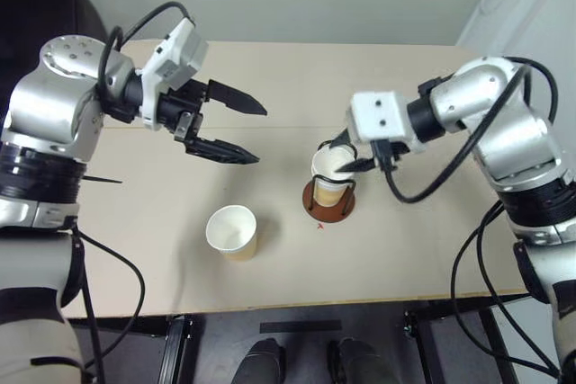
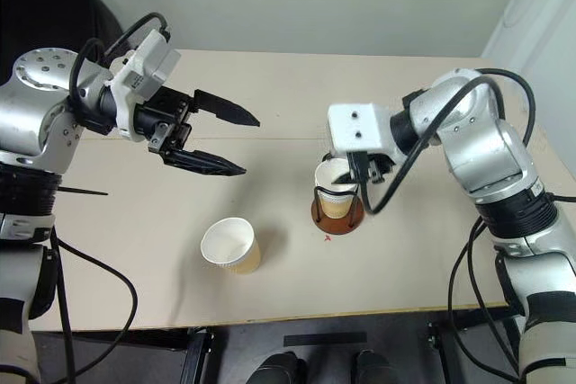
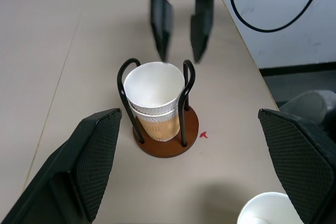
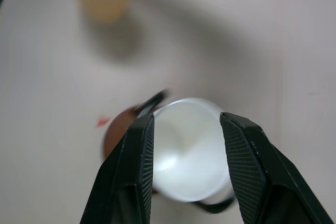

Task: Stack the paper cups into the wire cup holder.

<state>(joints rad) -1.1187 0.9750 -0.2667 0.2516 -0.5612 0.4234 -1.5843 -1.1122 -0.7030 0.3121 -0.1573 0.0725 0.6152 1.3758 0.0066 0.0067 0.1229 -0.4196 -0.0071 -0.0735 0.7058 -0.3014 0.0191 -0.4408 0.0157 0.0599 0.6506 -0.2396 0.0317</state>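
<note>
I had the right gripper poised directly over the wire cup holder, jaws partly open above the top cup's rim and, as far as I could see, not clamping it; I judged this to be the release position after seating a cup, with the jaws up clear of the stack, which already sat between the wire loops. The left gripper hung above the surface toward its left side, jaws spread wide and holding nothing, well apart from the holder so as not to obstruct the right arm.

The holder stood near the middle of the surface, slightly toward the right edge. Its round reddish-brown base lay flat, and black wire loops rose around two nested cups: a white rolled rim showed just below the upper rim, with tan ribbed wall beneath. The stack sat upright.

A third cup stood upright by itself nearer the front edge, to the left of the holder, white inside and tan outside. I judged it the remaining item to stack.
</note>
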